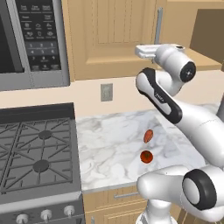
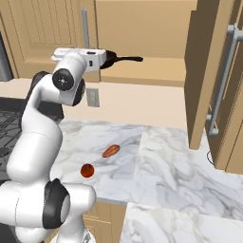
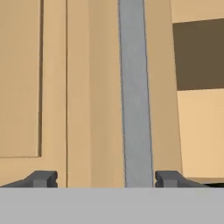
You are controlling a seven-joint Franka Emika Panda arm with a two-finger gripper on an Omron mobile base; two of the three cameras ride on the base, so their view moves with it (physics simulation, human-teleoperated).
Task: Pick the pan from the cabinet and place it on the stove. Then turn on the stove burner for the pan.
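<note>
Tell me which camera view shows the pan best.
The right base view: the pan sits on the open cabinet shelf, its dark bowl partly behind the robot's hand and its long handle pointing right. The left base view has the hand and closed door there; the hand view faces the door's grey bar handle.

White robot arm with dark joints

Glossy rounded white arm (image 1: pixel 192 118) segments, black bands and round dark caps at joints; small dark grey fingertips (image 3: pixel 41 178).

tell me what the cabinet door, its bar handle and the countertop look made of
Cabinet door: light tan wood, matte, with panel grooves. Bar handle: grey brushed metal, going by its even dull sheen. Countertop: white marble-like stone with grey veining, smooth; could be laminate.
</note>
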